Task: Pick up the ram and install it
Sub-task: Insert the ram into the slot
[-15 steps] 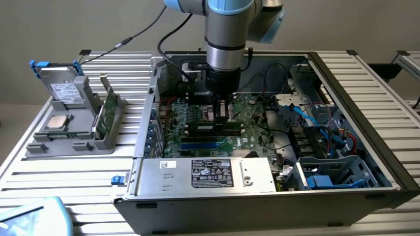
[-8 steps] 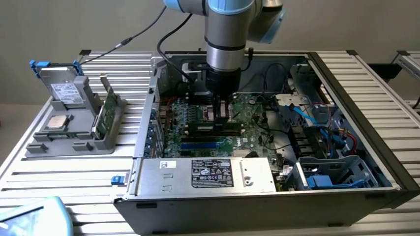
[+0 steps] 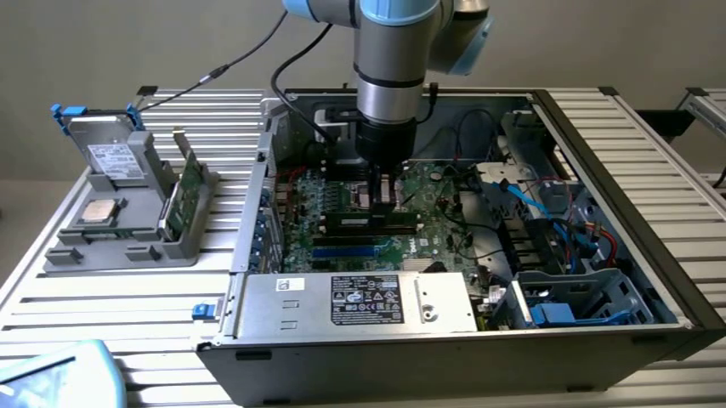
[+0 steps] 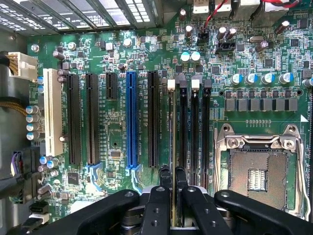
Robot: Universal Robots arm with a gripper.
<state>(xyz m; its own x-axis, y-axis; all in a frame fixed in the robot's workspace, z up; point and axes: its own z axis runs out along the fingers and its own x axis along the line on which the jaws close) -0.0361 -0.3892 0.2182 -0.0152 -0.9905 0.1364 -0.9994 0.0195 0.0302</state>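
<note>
Inside the open computer case (image 3: pixel 635 280), over the green motherboard (image 4: pixel 117 58), the gripper (image 4: pixel 172 178) hangs with its jaws clamped on the ram (image 4: pixel 172 132) — the slim stick stands on edge in the memory slots (image 4: pixel 188 127), just beside the empty processor socket (image 4: pixel 257 166).

Exterior view high, angled down — wrist view close over motherboard (image 4: pixel 146 58)

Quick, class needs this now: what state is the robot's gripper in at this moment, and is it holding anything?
Gripper: shut on the ram, held edge-on over the memory slots of the motherboard.
</note>
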